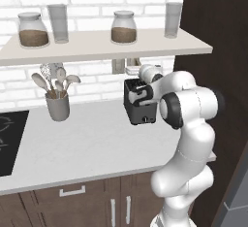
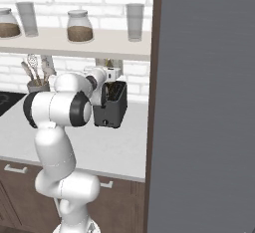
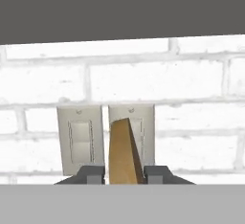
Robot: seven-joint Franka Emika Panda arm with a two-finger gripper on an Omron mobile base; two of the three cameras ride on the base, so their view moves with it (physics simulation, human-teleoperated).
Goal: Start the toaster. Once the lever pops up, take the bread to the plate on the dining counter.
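The dark toaster stands on the white counter against the brick wall. My gripper hovers just above the toaster's top, under the shelf. In the hand view the tan bread stands edge-on and upright between my two dark fingertips, which stand open around it, so the gripper is not shut on it. Behind the slice I see white brick and two wall outlets. The plate and the dining counter are out of view.
A shelf with jars and glasses hangs low over the toaster. A grey utensil holder stands to the left, with a black cooktop beyond it. A tall dark cabinet closes off the right side.
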